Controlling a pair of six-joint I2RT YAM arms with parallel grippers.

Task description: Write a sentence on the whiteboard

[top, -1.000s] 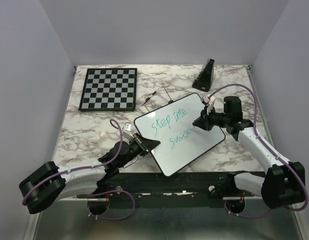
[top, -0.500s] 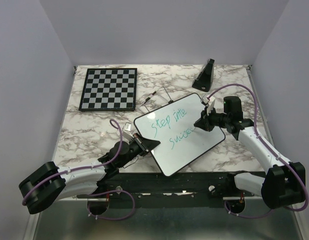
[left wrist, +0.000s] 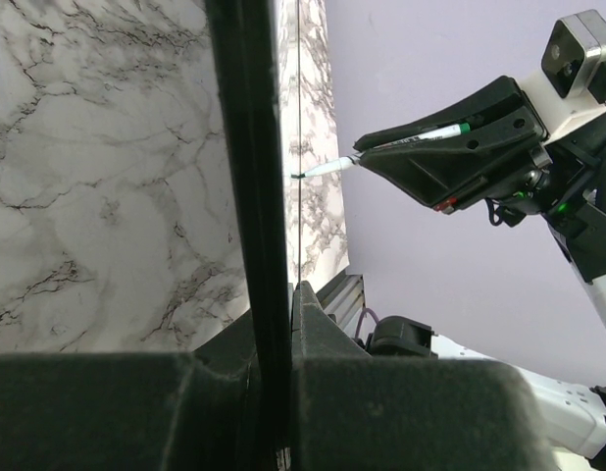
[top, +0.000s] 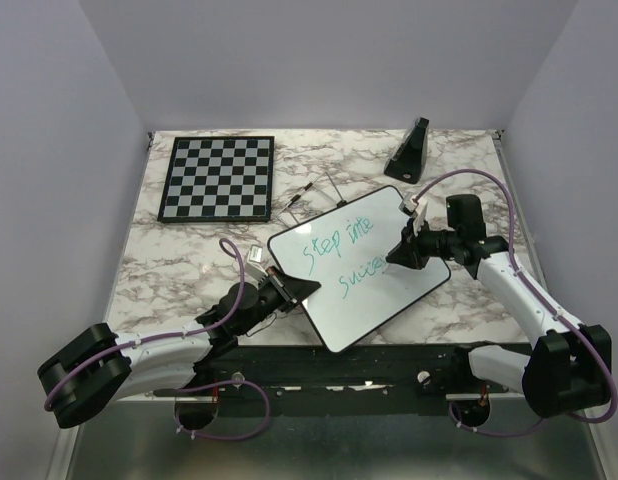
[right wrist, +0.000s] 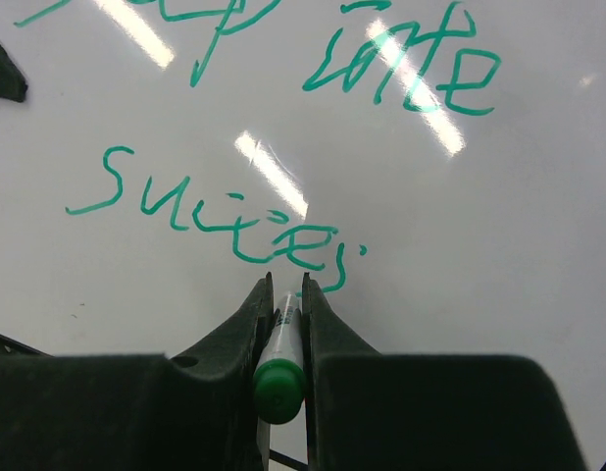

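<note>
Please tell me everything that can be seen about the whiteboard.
The whiteboard is a glossy white rectangle with a thin black rim and rounded corners, held askew above the marble table near its front edge. It bears a teal-green sentence in two lines. The left claw is shut on its left edge; the marker in the right claw touches it with its tip.

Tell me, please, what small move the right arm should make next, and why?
Probably slide the marker a touch further along the second line and begin the next letter. The right pincer grips it with its tip at the end of the green writing, which looks unfinished. The whiteboard is bare beyond it, and the left pincer clamps the board's edge.
</note>
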